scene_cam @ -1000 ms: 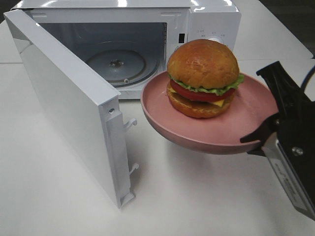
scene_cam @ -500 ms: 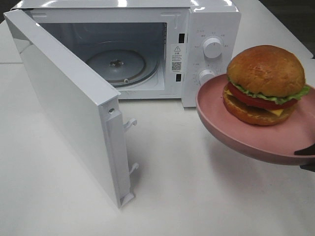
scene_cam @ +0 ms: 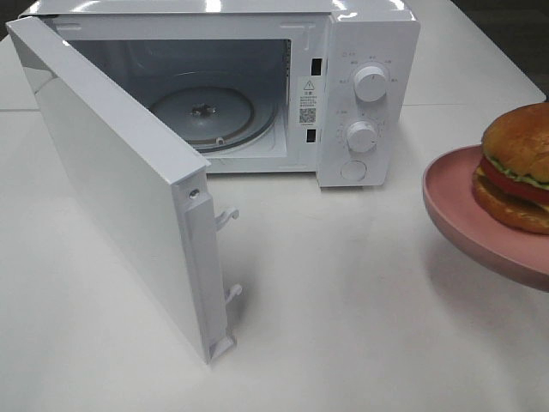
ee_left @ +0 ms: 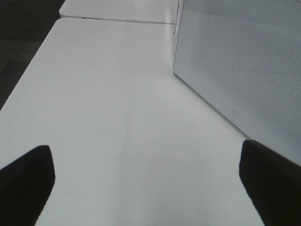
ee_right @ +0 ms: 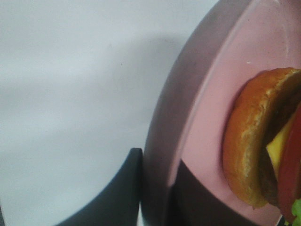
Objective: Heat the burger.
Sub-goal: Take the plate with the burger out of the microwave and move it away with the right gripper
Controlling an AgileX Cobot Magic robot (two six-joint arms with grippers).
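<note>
- The white bench (scene_cam: pixel 360 326) fills the frame; the room beyond is barely visible.
- A white microwave (scene_cam: pixel 364 103) stands upper centre, its door (scene_cam: pixel 111 189) swung wide.
- At the right edge, the pink plate (scene_cam: pixel 463 210) carries the burger (scene_cam: pixel 519 167).
- The right claw (ee_right: pixel 157 197) is clamped on the plate's rim, burger just beyond it.
- The left claw (ee_left: pixel 141 188) is spread wide, holding nothing.

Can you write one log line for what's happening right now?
right gripper: shut on round pink plate | toy burger: on plate | white microwave: door open

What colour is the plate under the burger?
Pink. The plate under the burger shows best in the right wrist view.
</note>
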